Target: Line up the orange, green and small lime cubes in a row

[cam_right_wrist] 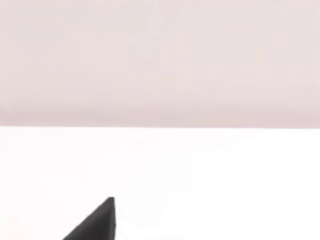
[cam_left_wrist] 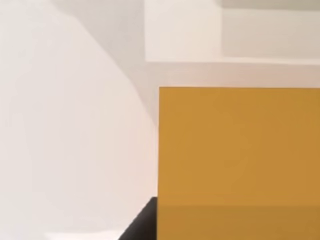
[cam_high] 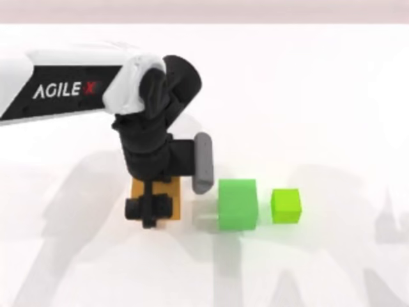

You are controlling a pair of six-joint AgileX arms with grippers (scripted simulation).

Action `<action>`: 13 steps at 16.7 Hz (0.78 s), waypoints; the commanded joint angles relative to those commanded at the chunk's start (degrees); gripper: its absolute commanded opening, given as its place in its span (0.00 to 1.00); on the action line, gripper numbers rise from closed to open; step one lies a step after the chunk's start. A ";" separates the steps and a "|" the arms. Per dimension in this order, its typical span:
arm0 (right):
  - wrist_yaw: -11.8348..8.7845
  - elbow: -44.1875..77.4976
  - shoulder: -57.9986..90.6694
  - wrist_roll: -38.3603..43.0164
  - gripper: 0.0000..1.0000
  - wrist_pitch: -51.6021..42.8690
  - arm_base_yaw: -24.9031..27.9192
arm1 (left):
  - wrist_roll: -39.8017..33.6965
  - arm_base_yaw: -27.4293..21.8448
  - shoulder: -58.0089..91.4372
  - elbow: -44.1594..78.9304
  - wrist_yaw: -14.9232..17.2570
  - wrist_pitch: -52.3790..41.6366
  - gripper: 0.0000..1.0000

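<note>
We are holding our left gripper [cam_high: 150, 210] directly over the orange cube [cam_high: 174, 203], which is sitting left of the green cube [cam_high: 238, 204] with a gap between; whether the fingers are clamping it we cannot tell. The small lime cube [cam_high: 285, 206] is sitting just right of the green. The row's long axis is running left to right. Our right arm is staying out of the top view.

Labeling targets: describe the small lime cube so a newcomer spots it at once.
On the white table, a row of three cubes runs rightward from the left gripper. The small lime cube ends it on the right, just past the green cube: smallest, brighter yellow-green than that neighbour, unlike the orange cube.
</note>
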 joint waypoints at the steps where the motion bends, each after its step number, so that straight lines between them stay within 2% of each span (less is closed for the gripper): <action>1: 0.00 0.00 0.00 0.00 1.00 0.00 0.00 | 0.00 0.00 0.00 0.00 0.00 0.00 0.00; 2: 0.00 0.00 0.00 0.00 1.00 0.00 0.00 | 0.00 0.00 0.00 0.00 0.00 0.00 0.00; 13: 0.00 0.00 0.00 0.00 1.00 0.00 0.00 | 0.00 0.00 0.00 0.00 0.00 0.00 0.83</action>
